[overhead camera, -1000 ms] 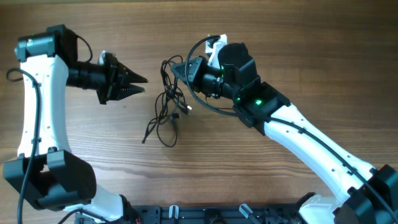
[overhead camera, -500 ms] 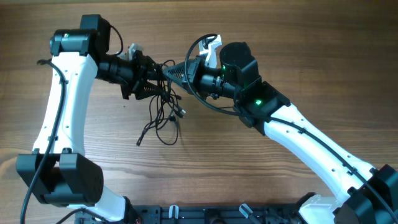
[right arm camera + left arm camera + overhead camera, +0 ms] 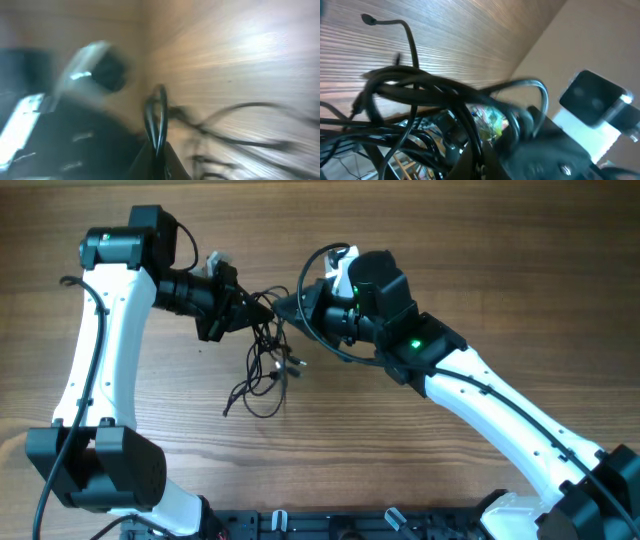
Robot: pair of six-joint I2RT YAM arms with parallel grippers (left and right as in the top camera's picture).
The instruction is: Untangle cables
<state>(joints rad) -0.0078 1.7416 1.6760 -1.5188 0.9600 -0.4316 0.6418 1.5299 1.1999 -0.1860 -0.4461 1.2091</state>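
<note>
The cables [image 3: 262, 358] are a bunch of thin black cords with small silvery plugs, in the middle of the wooden table between both arms. My left gripper [image 3: 243, 310] is at the bunch's top left, shut on cords; its wrist view shows cords [image 3: 435, 90] pinched between the fingers [image 3: 477, 167]. My right gripper [image 3: 284, 304] is at the bunch's top right, shut on a cord loop [image 3: 157, 117] held between its fingers [image 3: 159, 160]. The two fingertips are close together. Loose ends trail down toward the front [image 3: 232, 408].
The wooden table [image 3: 450, 240] runs all round the bunch. The right arm [image 3: 480, 395] stretches from the lower right. The left arm [image 3: 100, 320] stands at the left. A black rail [image 3: 330, 525] runs along the front edge.
My left arm swung right from the table's left into the bunch and closed on cords. The right gripper shifted slightly and the bunch was tugged between the two.
</note>
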